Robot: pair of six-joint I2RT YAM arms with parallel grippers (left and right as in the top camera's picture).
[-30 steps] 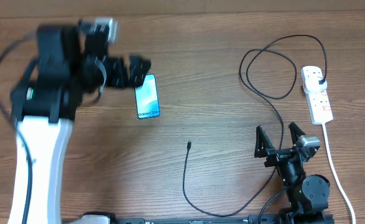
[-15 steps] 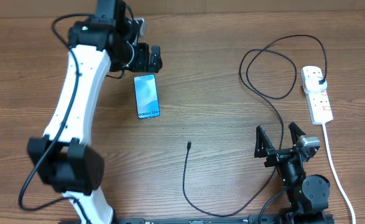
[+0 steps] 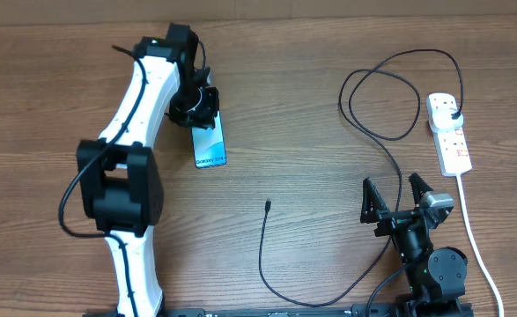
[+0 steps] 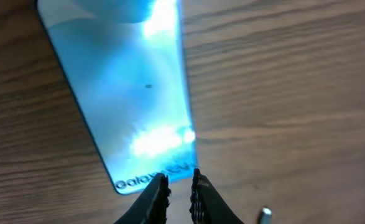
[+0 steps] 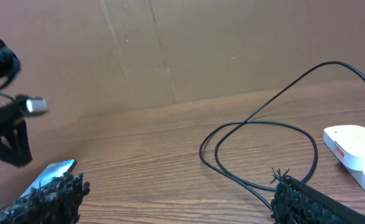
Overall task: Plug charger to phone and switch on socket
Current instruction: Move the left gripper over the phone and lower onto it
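- Lying flat on the brown wooden table (image 3: 311, 158), the phone (image 3: 210, 141) is found left of centre with its screen lit pale blue. From overhead its far end is partly covered by the left arm (image 3: 139, 97).
- "Galaxy" is read along the phone's lettered end in the left wrist view. The rest of the writing is blurred.
- The left gripper (image 4: 178, 182) is seen with its 2 fingers drawn almost together. A thin gap is left and nothing is seen in it. The tips are held above the phone, not touching it.
- The charger (image 3: 261, 246) has its small plug tip (image 3: 268, 206) laid on bare wood, well apart from the phone, with nothing set between them.
- Further right the cable is laid in loose loops and led to a white adapter (image 3: 453, 109) seated in the socket's far outlet.
- The right gripper (image 3: 390, 182) is held fully released, its fingers spread wide with nothing between them. The cable passes beneath it.
- The socket (image 3: 452, 141), white with 2 outlets, is set near the right edge. Its red marks are too small to be read. A white cord (image 3: 475, 233) is led from its near end.
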